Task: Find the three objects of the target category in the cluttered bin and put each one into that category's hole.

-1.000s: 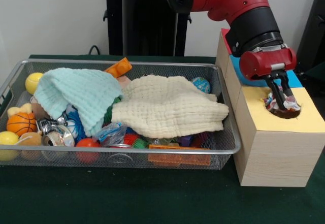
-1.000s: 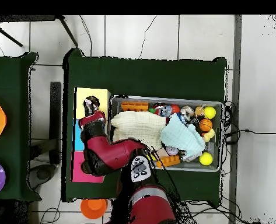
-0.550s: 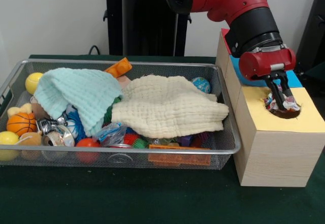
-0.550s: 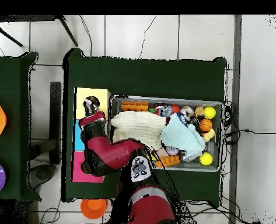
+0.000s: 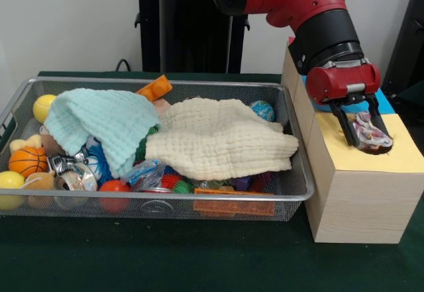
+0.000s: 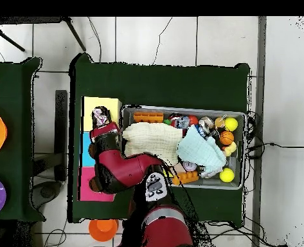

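The gripper (image 5: 362,130) is positioned directly over the round hole (image 5: 373,147) in the yellow top of the wooden box (image 5: 361,202), with its two black fingers (image 5: 343,126) spread wide apart. A small multicoloured crumpled object (image 5: 368,128) is seen between the fingers at the mouth of the hole; whether either finger still touches it cannot be told. In the overhead view the same object (image 6: 101,116) is seen on the yellow section at the tip of the gripper (image 6: 101,119). Just behind the gripper, a blue section (image 5: 383,102) of the box top is visible, and beyond that a red one (image 6: 89,183) is shown in the overhead view. Beside the gripper, touching or nearly touching the box wall, a wire mesh bin (image 5: 299,173) is set on the green table cover (image 5: 199,259). Nearest the gripper within the bin, a cream cloth (image 5: 222,138) is spread over the clutter, with a blue-green ball (image 5: 263,110) at its far edge and an orange flat piece (image 5: 234,202) against the front mesh. Further off, a mint green cloth (image 5: 99,123) is draped over other items, with an orange block (image 5: 156,87) behind it. At the end of the bin farthest from the gripper, a small basketball (image 5: 27,161), two yellow balls (image 5: 44,106) and a red ball (image 5: 114,187) are found.
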You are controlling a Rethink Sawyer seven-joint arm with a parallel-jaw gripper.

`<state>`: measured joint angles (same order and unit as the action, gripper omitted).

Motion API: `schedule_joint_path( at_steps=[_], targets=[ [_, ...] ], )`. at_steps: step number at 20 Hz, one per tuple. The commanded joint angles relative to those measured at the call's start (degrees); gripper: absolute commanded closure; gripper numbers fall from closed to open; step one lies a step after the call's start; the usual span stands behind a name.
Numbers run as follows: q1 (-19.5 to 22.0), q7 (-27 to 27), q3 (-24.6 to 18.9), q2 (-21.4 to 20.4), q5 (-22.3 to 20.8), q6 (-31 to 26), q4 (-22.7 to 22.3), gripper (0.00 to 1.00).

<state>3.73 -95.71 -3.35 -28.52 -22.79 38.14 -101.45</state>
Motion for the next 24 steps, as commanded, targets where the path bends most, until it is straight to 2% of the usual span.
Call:
schedule_joint_path(
  at_steps=[1,9,13,16,19,24],
  targets=[
    [-0.45,-7.99,-0.53,5.49,-1.48,-8.38,-3.67,0.00],
    [-2.83,-7.14,2.47,4.61,0.04,-3.32,-4.25,0.00],
    [-2.85,-7.59,2.34,2.37,-2.04,-1.30,-5.58,0.00],
    [-3.27,-7.86,2.71,1.22,-3.01,1.55,-6.40,0.00],
    [-5.04,-6.92,4.40,0.11,-2.19,6.20,-7.15,0.00],
    [-6.48,-7.04,5.70,-0.32,-1.43,9.56,-7.34,0.00]
  ],
)
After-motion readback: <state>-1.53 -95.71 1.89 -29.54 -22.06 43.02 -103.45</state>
